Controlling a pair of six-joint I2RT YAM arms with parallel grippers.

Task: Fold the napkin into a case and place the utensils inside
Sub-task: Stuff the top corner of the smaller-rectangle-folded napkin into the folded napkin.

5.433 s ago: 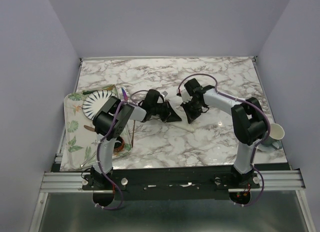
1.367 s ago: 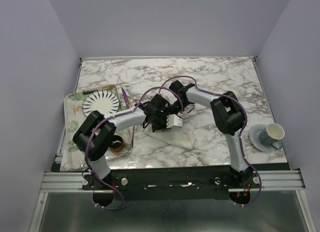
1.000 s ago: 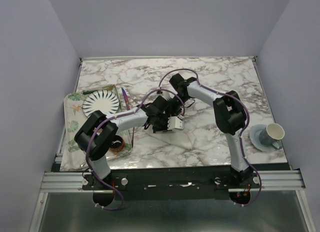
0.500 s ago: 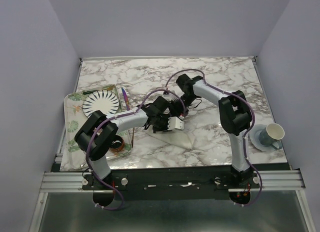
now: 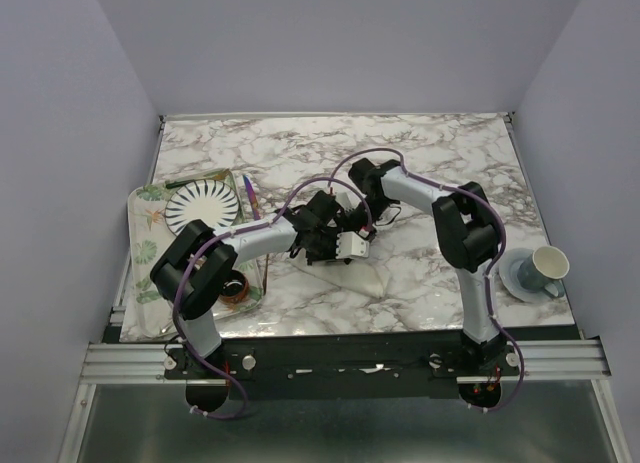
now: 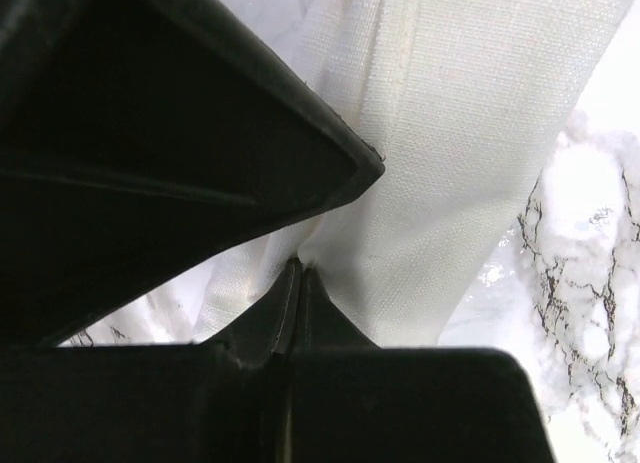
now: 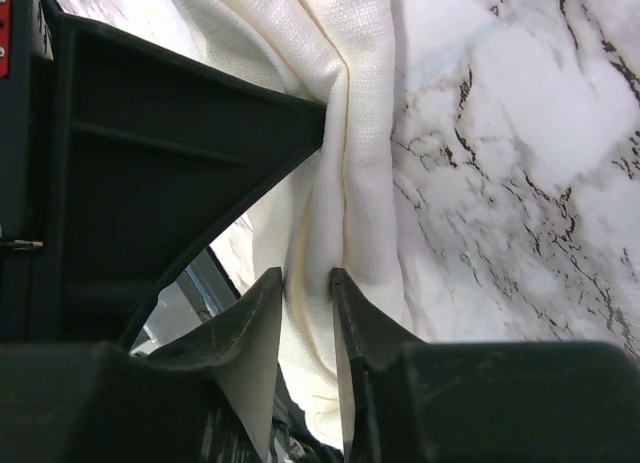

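Note:
The cream napkin [image 5: 368,273] lies bunched on the marble table at centre. In the left wrist view my left gripper [image 6: 297,266] is shut tight on an edge of the napkin [image 6: 440,133]. My right gripper [image 7: 307,281] has its jaws closing against a thick fold of the napkin [image 7: 350,103], which fills the narrow gap between them. From above, the left gripper [image 5: 328,245] and the right gripper [image 5: 362,218] meet close together over the cloth. A slim purple-blue utensil [image 5: 248,195] lies at the tray's far right edge, apart from both grippers.
A leaf-patterned tray [image 5: 140,253] at the left holds a black-striped white plate [image 5: 195,205] and a small dark bowl [image 5: 235,286]. A cup on a saucer [image 5: 545,266] stands near the right edge.
The right gripper pulled back from the cloth, opened, then moved in again, higher than before, and is closing on a fold beside the left gripper. The left gripper let go and closed on the napkin again, and moved across the table.

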